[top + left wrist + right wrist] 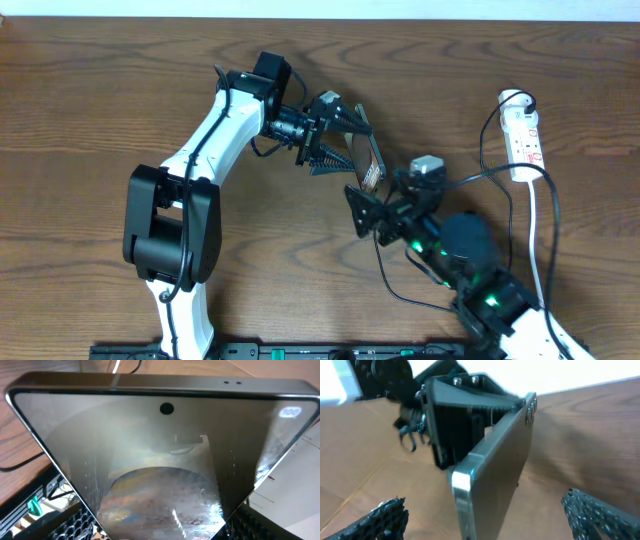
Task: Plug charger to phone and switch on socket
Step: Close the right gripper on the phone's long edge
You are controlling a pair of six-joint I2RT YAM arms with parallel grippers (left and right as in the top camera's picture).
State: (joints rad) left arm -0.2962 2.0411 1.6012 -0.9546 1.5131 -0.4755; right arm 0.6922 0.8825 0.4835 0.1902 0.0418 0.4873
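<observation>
My left gripper (352,148) is shut on the phone (368,160) and holds it tilted above the table's middle. In the left wrist view the phone's glossy screen (165,445) fills the frame between the fingers (160,530). My right gripper (362,212) is open and empty, just below the phone's lower end. In the right wrist view the phone (492,455) stands edge-on between the spread fingers (482,502) without touching them. The charger cable (384,275) loops over the table beside the right arm; its tip is hidden. The white socket (525,135) lies at the far right.
The socket's white cord (546,240) runs down the right side toward the front edge. A black plug (521,100) sits at the socket's far end. The right arm (465,245) lies over the cable loops. Robot bases stand along the front edge.
</observation>
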